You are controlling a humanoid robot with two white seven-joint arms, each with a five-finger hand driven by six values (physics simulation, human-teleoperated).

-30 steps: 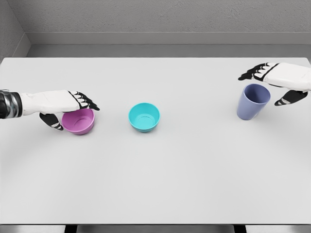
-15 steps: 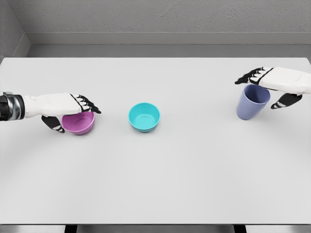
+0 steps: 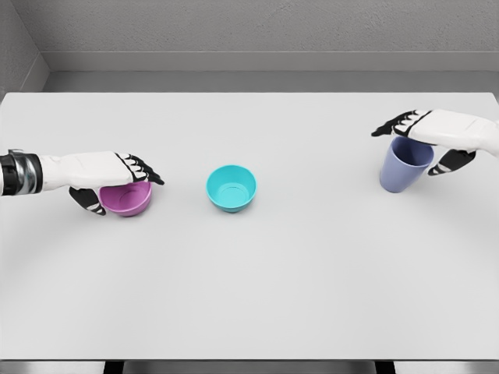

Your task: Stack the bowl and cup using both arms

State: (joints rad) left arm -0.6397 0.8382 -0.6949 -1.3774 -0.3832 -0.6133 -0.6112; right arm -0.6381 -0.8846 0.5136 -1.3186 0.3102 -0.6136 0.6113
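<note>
Grey, rough-textured walls stand behind a broad white table (image 3: 257,296) with a smooth matte top and bare front half. Working back from the near edge, the first things lie on a line about midway: a purple bowl (image 3: 126,198) near the left edge and a teal bowl (image 3: 231,188) near the centre, the two well apart. Both are round, shallow, thin-walled and look like hard plastic. The left hand (image 3: 117,173) lies over the purple bowl, fingers laid across the far rim and thumb down at its left side; it seems to be closing on the bowl, though a firm grip cannot be confirmed. A little farther back, near the right edge, a tall lavender cup (image 3: 404,164) stands tilted slightly, tapering toward its base. The right hand (image 3: 433,134) arches over its mouth, fingers spread past the far rim and thumb at the right wall, not clearly clamped. Judging by this, both arms are at the grasping step, with nothing yet lifted or stacked. Next, each hand needs to squeeze firmly, lift straight up, and carry its piece toward the teal bowl at the centre.
</note>
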